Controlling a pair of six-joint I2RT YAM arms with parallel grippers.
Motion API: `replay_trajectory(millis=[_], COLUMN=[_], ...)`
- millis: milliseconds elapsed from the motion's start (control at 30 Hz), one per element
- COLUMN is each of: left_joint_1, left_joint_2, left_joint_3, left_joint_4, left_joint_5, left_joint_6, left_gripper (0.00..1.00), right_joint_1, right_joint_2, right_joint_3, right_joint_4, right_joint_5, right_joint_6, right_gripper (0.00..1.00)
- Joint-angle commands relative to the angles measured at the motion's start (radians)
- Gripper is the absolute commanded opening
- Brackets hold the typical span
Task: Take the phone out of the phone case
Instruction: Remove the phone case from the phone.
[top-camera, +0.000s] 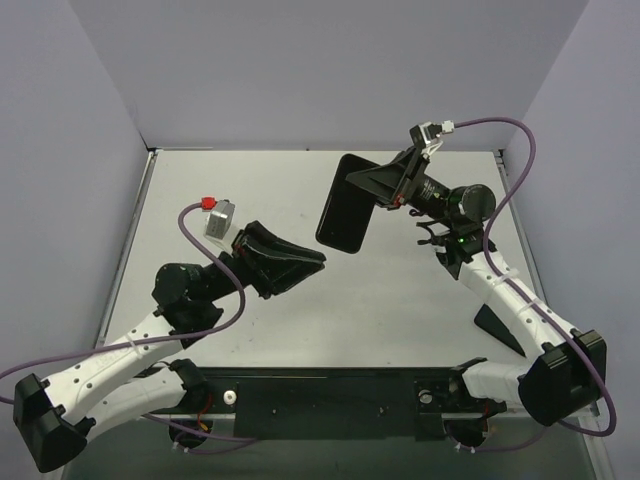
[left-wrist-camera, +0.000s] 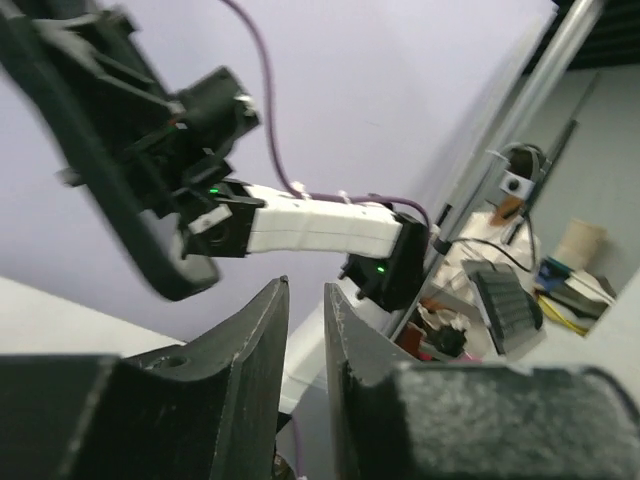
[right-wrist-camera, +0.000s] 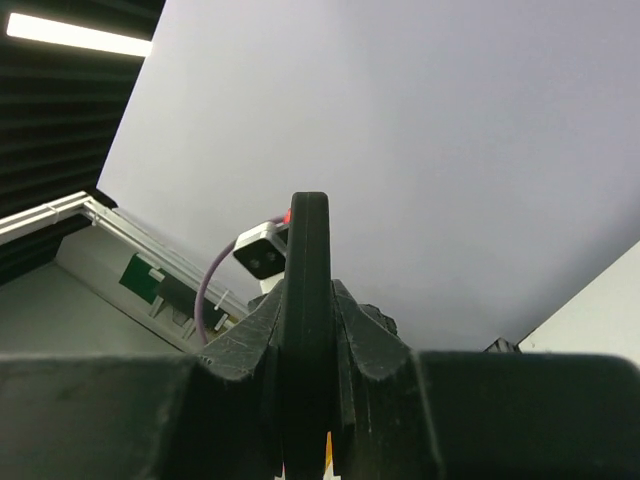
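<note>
left end effector (top-camera: 315, 260): high over the bench (top-camera: 250, 190), aimed right at the phone. Fingers nearly together, only a thin slit shows in the left wrist view (left-wrist-camera: 305, 290). Nothing in them.
phone (top-camera: 343, 208): one dark slab held up off the bench, tilted, long side roughly up-down, between the two arms. It is near the left tips but not touching. In the left wrist view it sits upper left (left-wrist-camera: 120, 190), well above the fingertips.
case: can't separate it from the phone in any view, so I read it as not off yet.
right end effector (top-camera: 365, 180): clamped on the slab's upper right edge. The right wrist view shows the thin dark edge pinched between its fingers (right-wrist-camera: 307, 300).
step: right arm presenting the phone, left arm lining up. Separation not begun, by my read.
next move: left needs to spread its fingers, come up level with the free edge and catch the case lip only, while right holds firm.
risk: pinching the whole slab instead of the lip gets nothing apart.
</note>
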Motion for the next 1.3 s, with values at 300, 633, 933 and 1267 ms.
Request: replay_trajectory(millis=[300, 633, 933, 1267], left_joint_1=[-0.004, -0.004, -0.004, -0.004], left_joint_2=[-0.065, 0.031, 0.060, 0.096], left_joint_3=[-0.029, -0.006, 0.015, 0.023], left_joint_4=[-0.140, 0.058, 0.101, 0.157], left_joint_5=[-0.314, -0.264, -0.227, -0.225], left_joint_6=[-0.072, -0.124, -0.141, -0.179], left_gripper=[0.61, 0.63, 0.66, 0.50], right_joint_1=[-0.035, -0.033, -0.032, -0.024], right_joint_2=[-0.071, -0.057, -0.070, -0.051], right_joint_3=[0.015, -0.007, -0.019, -0.027], right_joint_4=[0.145, 0.235, 0.206, 0.231], right_joint_5=[0.069, 0.072, 0.076, 0.076], right_joint_6=[0.004, 0.082, 0.059, 0.068], right_gripper=[0.00, 0.00, 0.00, 0.00])
